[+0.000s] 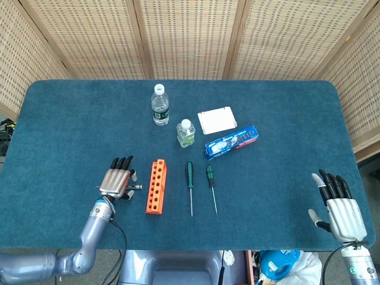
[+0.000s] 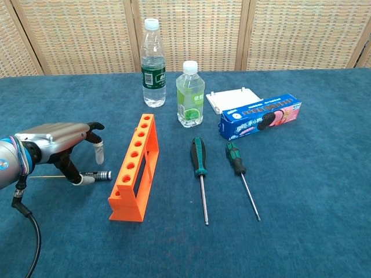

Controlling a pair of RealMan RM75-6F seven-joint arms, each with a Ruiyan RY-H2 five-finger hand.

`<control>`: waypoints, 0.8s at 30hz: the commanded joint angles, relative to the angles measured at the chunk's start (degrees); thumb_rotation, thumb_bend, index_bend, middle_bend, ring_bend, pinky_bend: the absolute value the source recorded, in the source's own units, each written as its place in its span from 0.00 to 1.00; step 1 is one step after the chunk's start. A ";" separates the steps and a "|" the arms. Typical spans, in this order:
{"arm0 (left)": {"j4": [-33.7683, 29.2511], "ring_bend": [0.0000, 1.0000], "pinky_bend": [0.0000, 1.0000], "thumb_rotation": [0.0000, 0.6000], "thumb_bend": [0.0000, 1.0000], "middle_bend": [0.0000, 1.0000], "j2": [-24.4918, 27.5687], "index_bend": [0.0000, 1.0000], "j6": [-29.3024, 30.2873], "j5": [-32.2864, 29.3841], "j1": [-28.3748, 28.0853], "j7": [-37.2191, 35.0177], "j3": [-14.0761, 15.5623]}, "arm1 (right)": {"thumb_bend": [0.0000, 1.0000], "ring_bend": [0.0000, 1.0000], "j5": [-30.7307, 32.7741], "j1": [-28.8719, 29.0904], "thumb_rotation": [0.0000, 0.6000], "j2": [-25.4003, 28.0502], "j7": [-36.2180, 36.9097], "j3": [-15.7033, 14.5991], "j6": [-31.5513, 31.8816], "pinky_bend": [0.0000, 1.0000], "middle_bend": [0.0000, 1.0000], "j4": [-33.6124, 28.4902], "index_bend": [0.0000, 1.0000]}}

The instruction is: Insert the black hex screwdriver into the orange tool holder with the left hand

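The black hex screwdriver [image 2: 87, 174] lies on the table just left of the orange tool holder [image 2: 136, 168] as the left hand [image 2: 61, 142] arches over it, fingers touching but not visibly gripping, a secure pinch and lift apparently needed next.
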 commanded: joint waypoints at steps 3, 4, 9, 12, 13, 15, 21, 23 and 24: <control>0.74 0.00 0.00 1.00 0.28 0.00 -0.63 0.46 -0.12 -0.66 -0.27 -0.47 -0.12 | 0.28 0.00 -0.08 0.00 1.00 0.01 0.09 -0.02 0.01 0.00 0.00 0.04 0.00; 1.03 0.00 0.00 1.00 0.28 0.00 -0.81 0.46 -0.21 -0.82 -0.41 -0.49 -0.14 | 0.28 0.00 -0.07 0.01 1.00 0.01 0.13 -0.02 -0.02 0.00 0.00 0.05 0.00; 2.41 0.00 0.00 1.00 0.29 0.00 -2.20 0.46 -0.55 -1.49 -1.10 -0.76 -0.24 | 0.28 0.00 0.02 0.03 1.00 0.03 0.16 -0.03 -0.13 0.00 0.00 0.04 0.00; 3.27 0.00 0.00 1.00 0.29 0.00 -3.00 0.46 -0.51 -1.57 -1.48 -0.64 -0.14 | 0.28 0.00 0.04 0.03 1.00 0.07 0.32 0.01 -0.09 0.00 0.00 0.06 0.00; 3.54 0.00 0.00 1.00 0.29 0.00 -3.19 0.46 -0.48 -1.51 -1.59 -0.63 -0.10 | 0.28 0.00 0.04 0.04 1.00 0.07 0.35 0.01 -0.10 0.00 0.00 0.06 0.00; 3.85 0.00 0.00 1.00 0.29 0.00 -3.54 0.47 -0.52 -1.61 -1.73 -0.74 -0.11 | 0.28 0.00 0.06 0.04 1.00 0.10 0.43 0.02 -0.12 0.00 0.00 0.06 0.00; 4.63 0.00 0.00 1.00 0.30 0.01 -4.23 0.50 -0.26 -1.53 -2.03 -0.94 0.01 | 0.28 0.00 -0.02 -0.01 1.00 0.15 0.66 0.04 0.05 0.00 0.00 0.11 0.00; 4.88 0.00 0.00 1.00 0.31 0.01 -4.46 0.53 -0.08 -1.32 -2.06 -1.02 0.14 | 0.28 0.00 -0.05 -0.02 1.00 0.16 0.70 0.02 0.05 0.00 0.00 0.14 0.00; 4.94 0.00 0.00 1.00 0.32 0.02 -4.54 0.56 -0.03 -1.13 -2.06 -1.14 0.21 | 0.28 0.00 -0.08 -0.02 1.00 0.15 0.69 0.02 0.08 0.00 0.00 0.16 0.00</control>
